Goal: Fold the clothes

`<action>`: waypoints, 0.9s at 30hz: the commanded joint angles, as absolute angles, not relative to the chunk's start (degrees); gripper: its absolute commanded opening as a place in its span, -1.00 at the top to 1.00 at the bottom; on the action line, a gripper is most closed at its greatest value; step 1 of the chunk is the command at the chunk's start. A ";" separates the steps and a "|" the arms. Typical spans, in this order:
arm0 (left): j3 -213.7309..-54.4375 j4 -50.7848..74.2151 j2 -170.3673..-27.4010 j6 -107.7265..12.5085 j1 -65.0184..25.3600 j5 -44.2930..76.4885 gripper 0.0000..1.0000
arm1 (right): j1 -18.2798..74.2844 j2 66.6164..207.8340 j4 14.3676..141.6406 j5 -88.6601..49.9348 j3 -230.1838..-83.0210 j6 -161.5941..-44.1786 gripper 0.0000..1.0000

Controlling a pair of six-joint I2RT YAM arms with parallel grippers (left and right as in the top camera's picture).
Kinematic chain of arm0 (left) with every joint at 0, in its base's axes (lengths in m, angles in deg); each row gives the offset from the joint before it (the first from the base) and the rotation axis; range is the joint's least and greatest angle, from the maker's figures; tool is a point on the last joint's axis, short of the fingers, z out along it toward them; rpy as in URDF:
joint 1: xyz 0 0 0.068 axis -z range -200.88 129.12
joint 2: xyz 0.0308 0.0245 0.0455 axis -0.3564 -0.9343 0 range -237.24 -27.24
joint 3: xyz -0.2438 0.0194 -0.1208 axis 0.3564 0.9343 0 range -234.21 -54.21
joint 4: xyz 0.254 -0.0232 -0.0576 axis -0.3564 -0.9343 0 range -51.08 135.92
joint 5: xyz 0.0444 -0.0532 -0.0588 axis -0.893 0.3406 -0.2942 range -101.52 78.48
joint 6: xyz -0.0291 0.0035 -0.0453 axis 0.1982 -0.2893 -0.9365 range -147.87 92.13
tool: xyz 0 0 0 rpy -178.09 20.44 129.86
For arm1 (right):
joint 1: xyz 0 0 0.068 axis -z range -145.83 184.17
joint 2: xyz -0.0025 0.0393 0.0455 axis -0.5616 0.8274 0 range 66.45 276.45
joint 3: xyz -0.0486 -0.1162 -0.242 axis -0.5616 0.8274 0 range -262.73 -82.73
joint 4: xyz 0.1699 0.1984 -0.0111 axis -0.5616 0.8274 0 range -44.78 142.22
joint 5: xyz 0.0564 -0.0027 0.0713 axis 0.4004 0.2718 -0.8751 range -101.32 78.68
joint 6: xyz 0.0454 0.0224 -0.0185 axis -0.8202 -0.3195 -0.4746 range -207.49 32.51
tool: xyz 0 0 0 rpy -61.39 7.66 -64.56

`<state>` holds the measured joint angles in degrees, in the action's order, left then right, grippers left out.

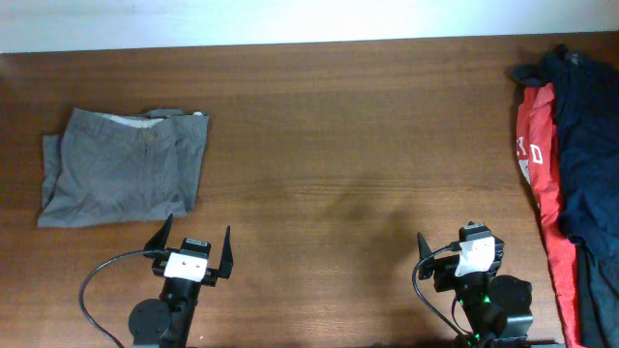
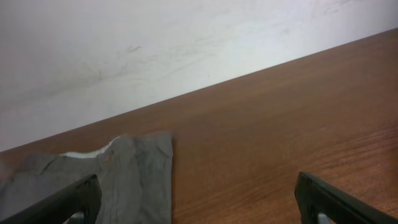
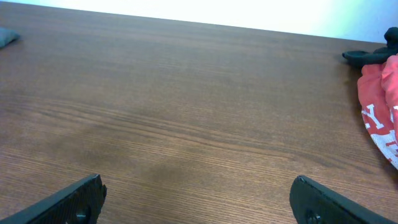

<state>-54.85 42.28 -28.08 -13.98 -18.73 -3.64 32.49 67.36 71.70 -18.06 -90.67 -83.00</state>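
At the far left of the table (image 1: pixel 338 145) the grey shorts (image 1: pixel 121 166) lie folded (one piece done, it seems). At the right edge the red shirt (image 1: pixel 538 164) and navy piece (image 1: pixel 588 145) lie heaped, unfolded. The left pincer (image 1: pixel 197 235) and right pincer (image 1: pixel 460 246) gape wide, empty.

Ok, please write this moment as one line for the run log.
left gripper: open, empty | right gripper: open, empty | grey shorts: left side, look folded | clothes pile: right side, unfolded

before me lies a wide wooden table (image 1: pixel 329 145), reddish brown, with fine dark grain running across it. beyond its far edge i see a plain pale wall (image 2: pixel 155 43), faintly scuffed. the light is soft and even.
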 commanded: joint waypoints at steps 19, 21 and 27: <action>-54.74 41.95 -27.60 -14.27 -18.51 -4.32 -0.98 | 32.69 66.81 71.30 -18.37 -90.28 -83.41 -0.98; -54.74 42.65 -27.58 -14.29 -18.51 -3.84 -0.98 | 32.69 66.81 71.35 -18.37 -90.28 -83.41 -0.98; -54.74 41.98 -27.60 -14.29 -18.51 -3.86 -0.98 | 32.69 66.81 71.46 -18.37 -90.28 -83.41 -0.98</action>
